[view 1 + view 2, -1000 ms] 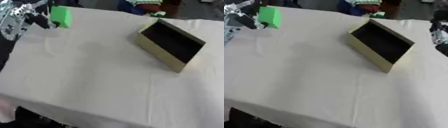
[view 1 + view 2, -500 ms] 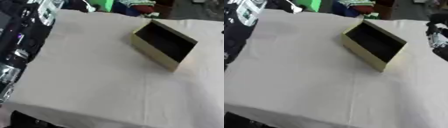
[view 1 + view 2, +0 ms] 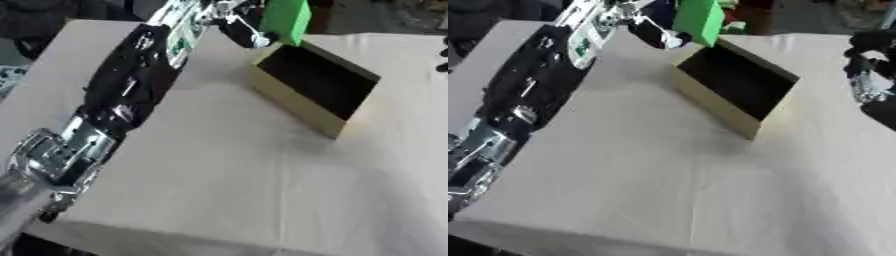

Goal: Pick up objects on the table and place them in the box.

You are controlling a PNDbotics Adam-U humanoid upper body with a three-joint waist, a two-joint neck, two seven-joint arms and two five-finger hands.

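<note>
My left arm stretches from the lower left up across the table, and my left hand [image 3: 234, 20] is shut on a green block [image 3: 285, 20]. The block hangs above the far corner of the tan box [image 3: 289, 98], just over its dark open inside. The box lies askew on the white cloth, open side up. My right hand [image 3: 866, 70] shows at the right edge, off the box's right side, fingers curled and holding nothing.
A white cloth covers the table [image 3: 219, 170], with bare room in front of the box. Beyond the far edge lie dark clutter and coloured things [image 3: 728, 15]. The table's near edge drops off at the bottom.
My left arm has swung right, carrying the green block from the table's far left to above the box's far corner. The camera has also shifted.
</note>
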